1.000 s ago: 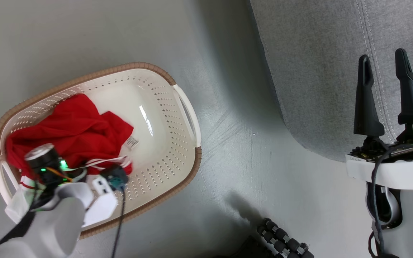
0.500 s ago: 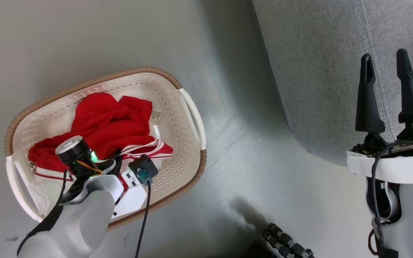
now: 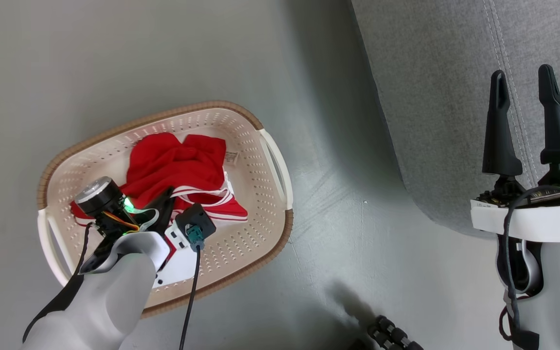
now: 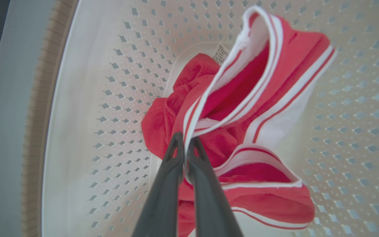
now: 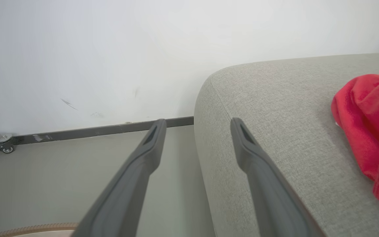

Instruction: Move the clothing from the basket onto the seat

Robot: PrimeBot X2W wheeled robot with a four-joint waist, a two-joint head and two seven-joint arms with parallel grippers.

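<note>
Counted one basket (image 3: 253,204), with two white handles (image 3: 275,160). One seat (image 3: 435,97). Clothing (image 3: 178,165) lay as one red heap in the basket; garments within could not be told apart. One label (image 3: 231,156) showed. One more red piece (image 5: 367,121) sat on the seat. Two grippers: left gripper (image 4: 185,141), right gripper (image 3: 523,80), two fingers (image 3: 498,126) each.

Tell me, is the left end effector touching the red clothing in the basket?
Touching. The left wrist view shows the left end effector shut on the clothing, with its white-striped trim pinched between the fingertips.
</note>
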